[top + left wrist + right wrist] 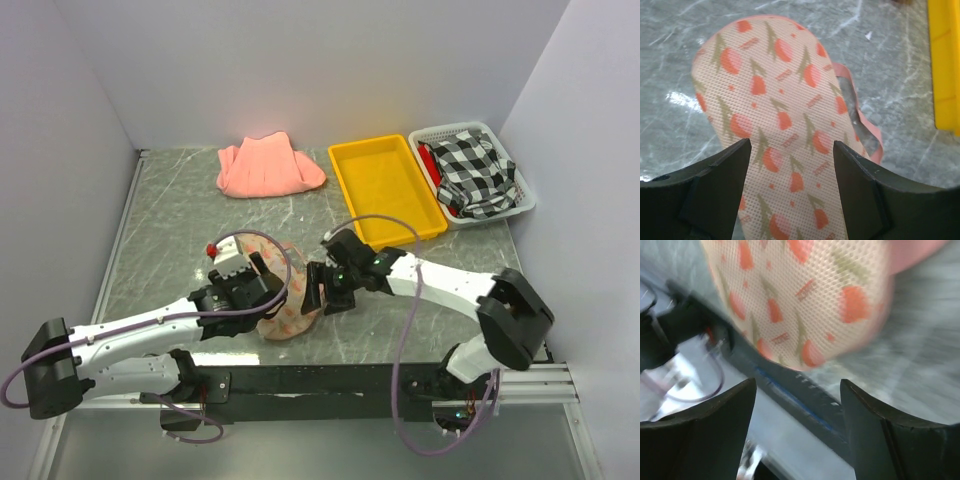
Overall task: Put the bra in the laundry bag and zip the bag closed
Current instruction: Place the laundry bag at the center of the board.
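Observation:
The laundry bag (290,312), beige mesh with red-orange prints and pink edging, lies flat near the table's front edge. My left gripper (262,285) hovers over its left part, open and empty; in the left wrist view the bag (775,95) fills the space between and beyond the gripper (792,150). A pink edging band (862,122) loops away from the bag's right side. My right gripper (322,290) is open and empty at the bag's right end; its blurred view shows the bag (800,295) ahead of the gripper (797,390). The bra is hidden.
A salmon-pink folded cloth (268,167) lies at the back. A yellow tray (385,188) and a white basket (520,195) holding a black-and-white checked cloth (475,170) stand at the back right. The black front rail (805,400) runs just below the bag.

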{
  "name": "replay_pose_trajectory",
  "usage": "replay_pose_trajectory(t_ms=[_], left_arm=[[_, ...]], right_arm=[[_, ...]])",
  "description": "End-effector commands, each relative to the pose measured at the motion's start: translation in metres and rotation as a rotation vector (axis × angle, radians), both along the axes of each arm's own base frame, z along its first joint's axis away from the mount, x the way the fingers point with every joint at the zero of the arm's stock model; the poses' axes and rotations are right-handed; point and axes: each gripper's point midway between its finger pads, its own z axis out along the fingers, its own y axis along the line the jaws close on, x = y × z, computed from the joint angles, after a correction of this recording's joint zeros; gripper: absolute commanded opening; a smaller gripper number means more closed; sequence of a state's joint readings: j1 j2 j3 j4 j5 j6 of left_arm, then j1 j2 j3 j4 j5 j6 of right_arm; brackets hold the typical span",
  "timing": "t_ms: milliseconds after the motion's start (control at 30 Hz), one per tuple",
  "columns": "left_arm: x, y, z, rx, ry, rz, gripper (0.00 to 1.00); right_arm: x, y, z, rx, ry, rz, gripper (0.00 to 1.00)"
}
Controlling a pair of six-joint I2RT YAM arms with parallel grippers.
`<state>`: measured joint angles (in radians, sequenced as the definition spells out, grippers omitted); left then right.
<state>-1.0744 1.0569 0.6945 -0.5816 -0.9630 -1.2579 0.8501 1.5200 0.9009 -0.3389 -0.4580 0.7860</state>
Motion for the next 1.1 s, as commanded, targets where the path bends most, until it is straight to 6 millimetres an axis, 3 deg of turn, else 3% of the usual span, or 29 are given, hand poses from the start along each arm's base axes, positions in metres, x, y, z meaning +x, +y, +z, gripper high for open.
replay_pose_trajectory(t_ms=[0, 100, 133, 233, 267, 333, 367, 400, 467, 500, 567, 600, 700, 867, 1033, 1067], left_arm=[[-0.001, 0.023, 0.002, -0.054, 0.008, 0.13, 0.72], [-0.009, 0.037, -0.019, -0.063, 0.055, 0.202, 0.7], [-0.012, 0.042, -0.028, -0.06, 0.073, 0.219, 0.69], [-0.025, 0.054, -0.05, -0.109, 0.119, 0.303, 0.66], [-0.027, 0.055, -0.055, -0.143, 0.125, 0.328, 0.64], [-0.031, 0.054, -0.062, -0.144, 0.146, 0.324, 0.57], [-0.031, 0.053, -0.065, -0.151, 0.153, 0.332, 0.51], [-0.035, 0.057, -0.068, -0.141, 0.174, 0.352, 0.5], [-0.037, 0.058, -0.076, -0.122, 0.193, 0.378, 0.51], [-0.04, 0.059, -0.081, -0.094, 0.207, 0.388, 0.52], [-0.04, 0.058, -0.085, -0.085, 0.216, 0.397, 0.57], [-0.039, 0.057, -0.088, -0.073, 0.22, 0.397, 0.59], [-0.038, 0.054, -0.091, -0.075, 0.216, 0.391, 0.7], [-0.028, 0.045, -0.088, -0.124, 0.17, 0.336, 0.83], [-0.013, 0.039, -0.087, -0.146, 0.145, 0.249, 0.88], [-0.006, 0.03, -0.084, -0.185, 0.127, 0.225, 0.88]], right_arm=[[0.051, -0.059, 0.028, -0.276, -0.312, -0.162, 0.76], [0.076, -0.081, 0.036, -0.353, -0.398, -0.23, 0.79], [0.092, -0.084, 0.04, -0.329, -0.423, -0.267, 0.79], [0.121, -0.077, 0.042, -0.269, -0.419, -0.279, 0.79], [0.133, -0.078, 0.03, -0.284, -0.39, -0.283, 0.79], [0.154, -0.061, 0.041, -0.237, -0.406, -0.25, 0.79], [0.163, -0.056, 0.027, -0.259, -0.378, -0.233, 0.79], [0.178, -0.044, 0.041, -0.232, -0.415, -0.216, 0.78], [0.189, -0.034, 0.028, -0.254, -0.388, -0.193, 0.78], [0.201, -0.025, 0.036, -0.233, -0.411, -0.194, 0.78], [0.209, -0.02, 0.022, -0.254, -0.378, -0.183, 0.78], [0.216, -0.014, 0.026, -0.24, -0.391, -0.182, 0.78], [0.224, -0.008, 0.017, -0.235, -0.372, -0.18, 0.78], [0.217, 0.001, -0.008, -0.224, -0.293, -0.126, 0.78], [0.206, 0.0, -0.021, -0.22, -0.257, -0.109, 0.78], [0.202, -0.002, -0.025, -0.222, -0.246, -0.105, 0.78]])
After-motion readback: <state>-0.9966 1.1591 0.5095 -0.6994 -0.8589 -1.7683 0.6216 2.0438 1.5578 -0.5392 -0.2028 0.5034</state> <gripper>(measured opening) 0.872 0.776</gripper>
